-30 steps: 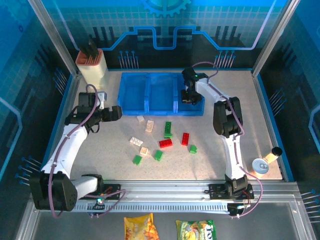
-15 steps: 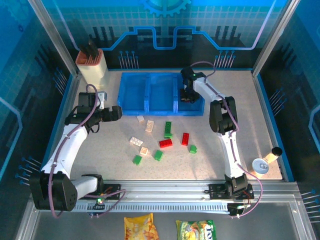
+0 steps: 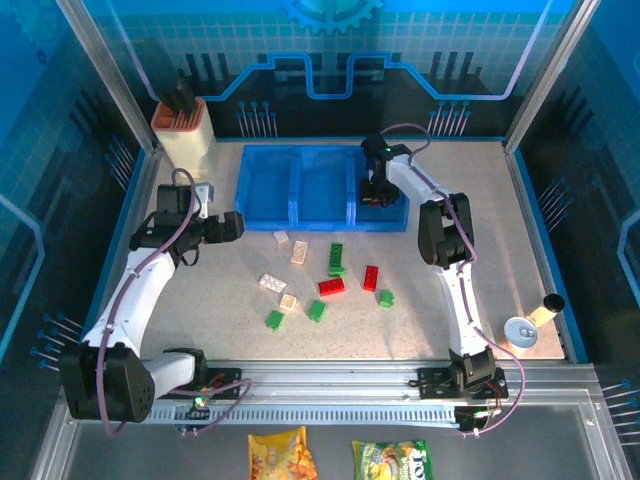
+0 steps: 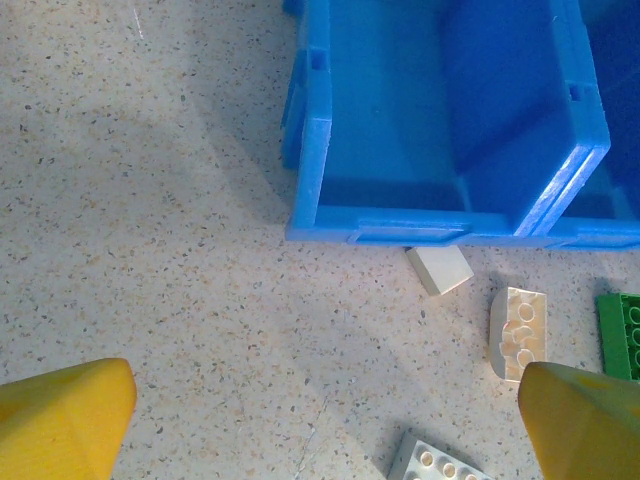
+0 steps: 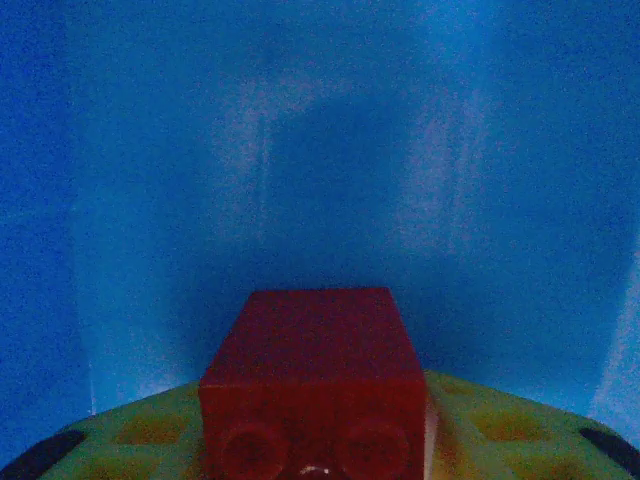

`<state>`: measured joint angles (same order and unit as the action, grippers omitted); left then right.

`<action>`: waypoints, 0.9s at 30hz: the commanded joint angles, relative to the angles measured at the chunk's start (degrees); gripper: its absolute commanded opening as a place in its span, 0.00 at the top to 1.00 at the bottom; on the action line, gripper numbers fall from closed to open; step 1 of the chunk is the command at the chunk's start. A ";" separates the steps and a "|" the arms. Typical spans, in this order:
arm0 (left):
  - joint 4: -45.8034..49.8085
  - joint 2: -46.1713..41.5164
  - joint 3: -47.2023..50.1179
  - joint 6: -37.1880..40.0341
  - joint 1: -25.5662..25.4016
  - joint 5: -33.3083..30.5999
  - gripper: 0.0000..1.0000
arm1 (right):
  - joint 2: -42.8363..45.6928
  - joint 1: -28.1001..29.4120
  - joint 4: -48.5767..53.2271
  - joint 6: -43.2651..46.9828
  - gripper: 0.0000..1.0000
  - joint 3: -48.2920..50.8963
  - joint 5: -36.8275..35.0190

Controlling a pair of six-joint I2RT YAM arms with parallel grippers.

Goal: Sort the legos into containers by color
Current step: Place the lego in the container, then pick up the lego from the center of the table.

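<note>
The right pincer [image 3: 372, 196] reaches into the right bin of the blue containers [image 3: 270, 222] with a red lego [image 5: 312, 385] at its tips, gripped or loose I cannot tell, while the left pincer [image 4: 320, 430] stands wide open over the counter [image 4: 150, 250] near scattered legos [image 3: 331, 286].

top view high from behind, wrist views close, all sharing containers [image 3: 320, 185]

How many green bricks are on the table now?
5 green bricks: a long one below the tray with a small one at its near end, one at the right, two nearer the arms. More may hide in the tray.
</note>
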<state>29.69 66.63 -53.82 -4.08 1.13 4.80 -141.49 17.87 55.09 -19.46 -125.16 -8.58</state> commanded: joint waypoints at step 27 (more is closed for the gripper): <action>6.92 2.09 -4.10 -2.14 -1.89 1.91 0.01 | 27.54 -0.12 -0.83 -1.10 0.50 18.49 1.42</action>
<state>33.21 68.47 -55.00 -4.64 0.49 5.45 -117.95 17.82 54.81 -19.68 -110.04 -8.36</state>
